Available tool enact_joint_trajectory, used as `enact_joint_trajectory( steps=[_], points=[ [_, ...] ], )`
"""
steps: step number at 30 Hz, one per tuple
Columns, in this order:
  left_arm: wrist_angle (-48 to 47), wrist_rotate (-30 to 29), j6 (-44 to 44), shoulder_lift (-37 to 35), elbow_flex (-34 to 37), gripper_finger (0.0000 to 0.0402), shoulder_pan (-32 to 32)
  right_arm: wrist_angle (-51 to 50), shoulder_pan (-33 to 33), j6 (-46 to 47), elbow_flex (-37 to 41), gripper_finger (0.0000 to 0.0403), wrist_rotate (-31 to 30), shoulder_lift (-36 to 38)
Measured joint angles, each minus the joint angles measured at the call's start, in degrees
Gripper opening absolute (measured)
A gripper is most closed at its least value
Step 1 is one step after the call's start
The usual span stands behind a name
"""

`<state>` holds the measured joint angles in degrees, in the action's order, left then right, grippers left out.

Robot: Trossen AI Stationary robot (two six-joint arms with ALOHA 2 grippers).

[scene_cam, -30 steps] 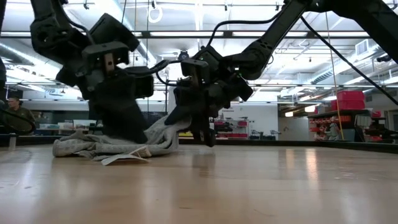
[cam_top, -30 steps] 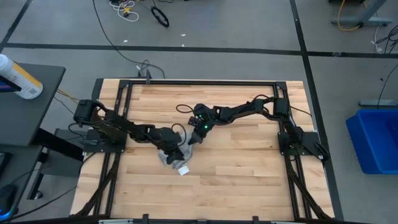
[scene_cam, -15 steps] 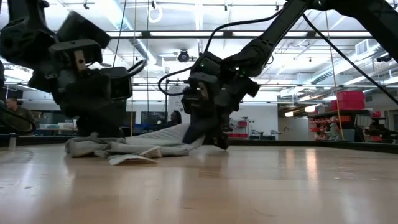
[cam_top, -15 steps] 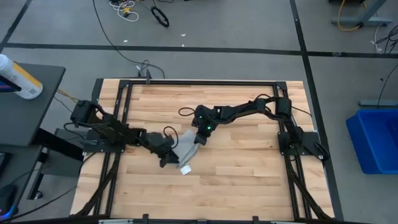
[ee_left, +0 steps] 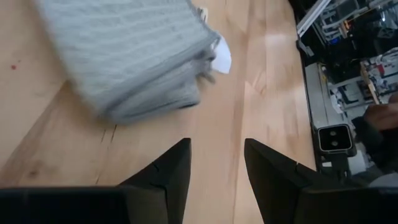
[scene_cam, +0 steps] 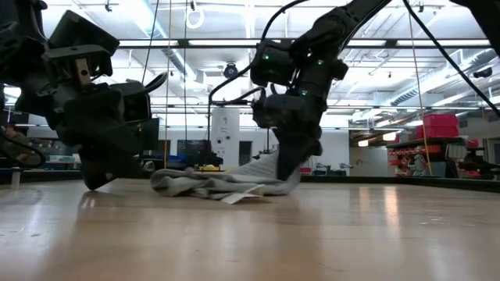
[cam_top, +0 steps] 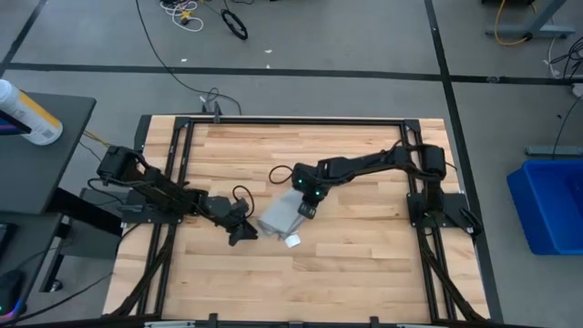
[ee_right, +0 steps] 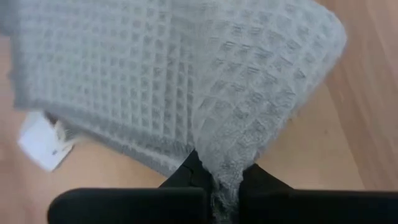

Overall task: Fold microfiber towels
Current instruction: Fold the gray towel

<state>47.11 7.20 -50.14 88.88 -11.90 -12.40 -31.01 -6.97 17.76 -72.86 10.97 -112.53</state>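
Observation:
The light grey-blue towel (cam_top: 279,217) lies folded in a small bundle at the table's middle, its white tag (cam_top: 292,240) on the wood at its near side. It also shows in the low view (scene_cam: 215,183) and in both wrist views (ee_left: 124,56) (ee_right: 174,81). My right gripper (cam_top: 305,208) is shut on the towel's right end. My left gripper (cam_top: 244,232) is open and empty, low over the table just left of the towel; it shows in the left wrist view (ee_left: 216,162), apart from the cloth. My right gripper pinches a bunched bit of the towel's right end (ee_right: 219,163) between its two fingers, coming from above and slanting down. That end (scene_cam: 273,165) is raised a little. The rest of the towel lies on the table; how many layers are held I cannot tell.
The wooden table (cam_top: 364,264) is framed by black rails (cam_top: 291,120). Bare wood lies near and right of the towel. A spray bottle (cam_top: 27,114) lies on a side stand at the left, a blue bin (cam_top: 551,205) stands on the floor at the right.
My right gripper has gone toward the table's right edge and dragged the towel with it; the towel has slid right and lies flatter. My left gripper, which stood over the towel, has drawn back toward the left and near edges and is now apart from it.

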Motion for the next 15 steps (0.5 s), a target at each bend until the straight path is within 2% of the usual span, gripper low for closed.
enact_joint_trajectory(
  steps=[2,4,12,15],
  points=[
    [0.0,0.06,0.26,0.04,0.0,0.0157,0.02,-0.18,0.59,0.44,0.0,0.0014,-1.88,0.03],
    [-0.05,0.17,0.57,0.04,0.0,0.0157,0.02,0.69,1.01,0.51,0.03,0.0033,-2.0,0.43],
    [-0.39,-1.51,4.9,-0.29,0.07,0.0157,-1.15,2.14,1.57,2.59,0.03,0.0213,-6.07,7.16],
    [-0.6,-2.51,6.59,-0.29,0.13,0.0157,-1.73,1.58,2.08,3.21,-0.02,0.0266,-6.41,10.31]
  ],
)
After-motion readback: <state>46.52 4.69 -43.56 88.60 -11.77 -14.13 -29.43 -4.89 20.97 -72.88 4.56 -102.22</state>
